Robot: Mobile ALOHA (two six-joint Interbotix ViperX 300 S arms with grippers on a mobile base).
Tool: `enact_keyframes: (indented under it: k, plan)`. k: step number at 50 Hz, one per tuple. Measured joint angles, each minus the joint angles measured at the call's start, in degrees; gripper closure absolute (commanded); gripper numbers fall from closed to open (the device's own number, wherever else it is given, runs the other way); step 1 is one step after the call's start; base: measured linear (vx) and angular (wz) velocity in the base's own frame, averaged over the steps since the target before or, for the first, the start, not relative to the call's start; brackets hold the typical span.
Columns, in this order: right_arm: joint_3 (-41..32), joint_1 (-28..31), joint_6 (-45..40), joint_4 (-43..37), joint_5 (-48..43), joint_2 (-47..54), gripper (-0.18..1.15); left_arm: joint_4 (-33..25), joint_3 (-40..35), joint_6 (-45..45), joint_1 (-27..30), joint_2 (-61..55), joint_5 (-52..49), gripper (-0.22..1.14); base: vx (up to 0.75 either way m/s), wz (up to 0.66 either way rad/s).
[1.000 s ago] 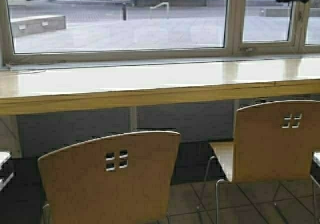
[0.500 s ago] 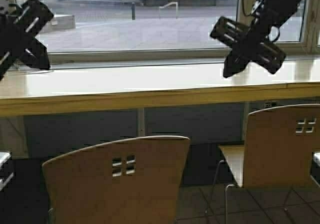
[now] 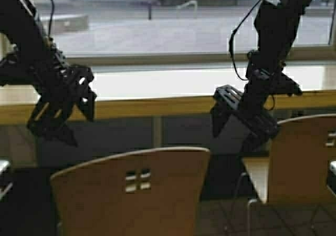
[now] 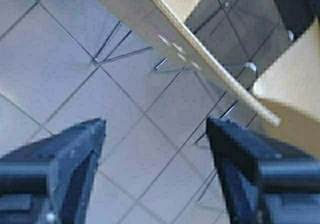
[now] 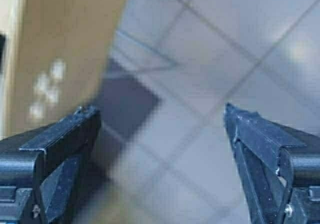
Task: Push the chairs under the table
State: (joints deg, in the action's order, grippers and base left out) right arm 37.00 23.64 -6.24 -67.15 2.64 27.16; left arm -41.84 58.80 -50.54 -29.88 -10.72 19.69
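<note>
Spanning the view: the table [image 3: 157, 107], below the window [image 3: 157, 31].
Chairs: near chair [image 3: 131, 191] and right chair [image 3: 302, 160], both short of the table.
Left gripper [image 3: 65, 112]: fingers wide, above near chair.
Right gripper [image 3: 239, 125]: fingers wide, beside right chair.

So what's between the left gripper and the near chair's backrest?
Nothing: in the high view the open left gripper hangs above the near chair with only air between, the table edge behind.
</note>
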Motion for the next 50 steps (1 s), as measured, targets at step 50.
enact_keyframes:
  k: [50]
  plan:
    - [-18.54,-0.53,0.70,-13.36,0.53,15.21,-0.06,-17.05,-24.70,-2.99,-1.76,-27.77,-2.20,-0.02,0.04,0.07]
